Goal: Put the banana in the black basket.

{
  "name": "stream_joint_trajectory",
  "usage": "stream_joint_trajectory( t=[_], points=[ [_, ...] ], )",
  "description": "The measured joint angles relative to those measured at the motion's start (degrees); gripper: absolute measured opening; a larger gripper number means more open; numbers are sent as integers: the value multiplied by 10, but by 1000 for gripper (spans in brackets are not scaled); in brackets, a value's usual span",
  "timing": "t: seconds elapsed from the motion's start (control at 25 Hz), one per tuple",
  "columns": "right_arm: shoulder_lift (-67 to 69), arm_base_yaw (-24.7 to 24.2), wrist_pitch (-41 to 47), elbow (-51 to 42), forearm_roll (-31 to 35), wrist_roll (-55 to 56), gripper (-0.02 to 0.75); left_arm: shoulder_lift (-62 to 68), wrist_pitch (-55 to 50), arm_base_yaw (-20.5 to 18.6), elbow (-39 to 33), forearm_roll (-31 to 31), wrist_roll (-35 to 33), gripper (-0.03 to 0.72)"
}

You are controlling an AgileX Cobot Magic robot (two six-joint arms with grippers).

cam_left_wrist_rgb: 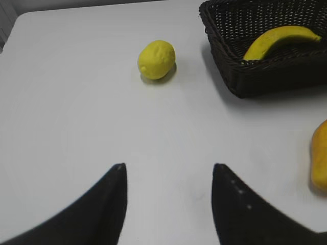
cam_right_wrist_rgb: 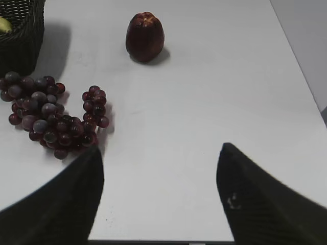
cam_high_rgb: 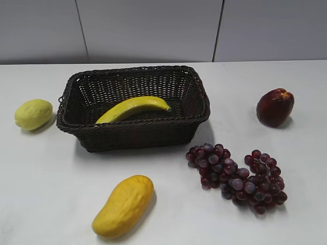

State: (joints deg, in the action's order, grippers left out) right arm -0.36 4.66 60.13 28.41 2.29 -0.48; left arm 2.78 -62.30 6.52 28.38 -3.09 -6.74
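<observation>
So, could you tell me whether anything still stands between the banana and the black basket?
Nothing visible does: the banana already lies inside the black basket, resting on its floor. Both grippers are open and empty, back from it.

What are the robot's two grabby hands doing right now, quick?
Left gripper: open, holding nothing, above bare table.
Right gripper: open, holding nothing, above bare table.

Exterior slants down; wrists share basket [cam_high_rgb: 133, 109].
</observation>
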Motion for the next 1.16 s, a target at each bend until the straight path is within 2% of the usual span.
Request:
stream_joint_trajectory(
  t=[0.12,0.48,1.16],
  points=[
    [0,0,0,0,0,0,555,-22,-1,-3,0,0,0,502],
    [0,0,0,0,0,0,555,-31,0,-45,0,-1,0,485],
    [0,0,0,0,0,0,555,-31,0,-45,0,-1,0,439]
  ],
)
